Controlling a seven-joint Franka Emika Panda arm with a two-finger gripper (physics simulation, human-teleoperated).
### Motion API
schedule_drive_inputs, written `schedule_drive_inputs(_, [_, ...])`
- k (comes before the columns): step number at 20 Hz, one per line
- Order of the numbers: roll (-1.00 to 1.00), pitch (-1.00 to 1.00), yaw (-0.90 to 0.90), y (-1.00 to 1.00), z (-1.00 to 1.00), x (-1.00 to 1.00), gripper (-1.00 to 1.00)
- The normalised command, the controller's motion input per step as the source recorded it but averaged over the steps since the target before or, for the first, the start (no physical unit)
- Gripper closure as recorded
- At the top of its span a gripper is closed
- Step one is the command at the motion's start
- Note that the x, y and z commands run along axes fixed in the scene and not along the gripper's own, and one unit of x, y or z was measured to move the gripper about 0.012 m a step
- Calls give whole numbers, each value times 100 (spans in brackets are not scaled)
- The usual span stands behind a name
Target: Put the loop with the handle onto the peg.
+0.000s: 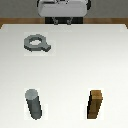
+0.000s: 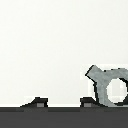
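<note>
Exterior view: loop with handle [image 1: 36, 42] flat near far-left table [image 1: 70, 60] corner, peg [image 1: 34, 103] upright near-left. Gripper [image 1: 61, 21] spread, empty. We judge grasp pending: descend onto handle.

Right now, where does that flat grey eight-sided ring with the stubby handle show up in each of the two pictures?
Exterior view: the flat grey octagonal ring lies on the white table, toward the exterior view's left, apart from the dark grey upright peg.
Wrist view: the ring appears at the frame's edge, partly cut off.
Shared landmark: the white table.
</note>
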Motion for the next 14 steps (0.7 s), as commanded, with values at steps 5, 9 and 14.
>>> schedule_drive_inputs(5, [0, 0, 0, 0, 0, 0, -100])
schedule_drive_inputs(9, [0, 0, 0, 0, 0, 0, -100])
schedule_drive_inputs(14, [0, 0, 0, 0, 0, 0, -100])
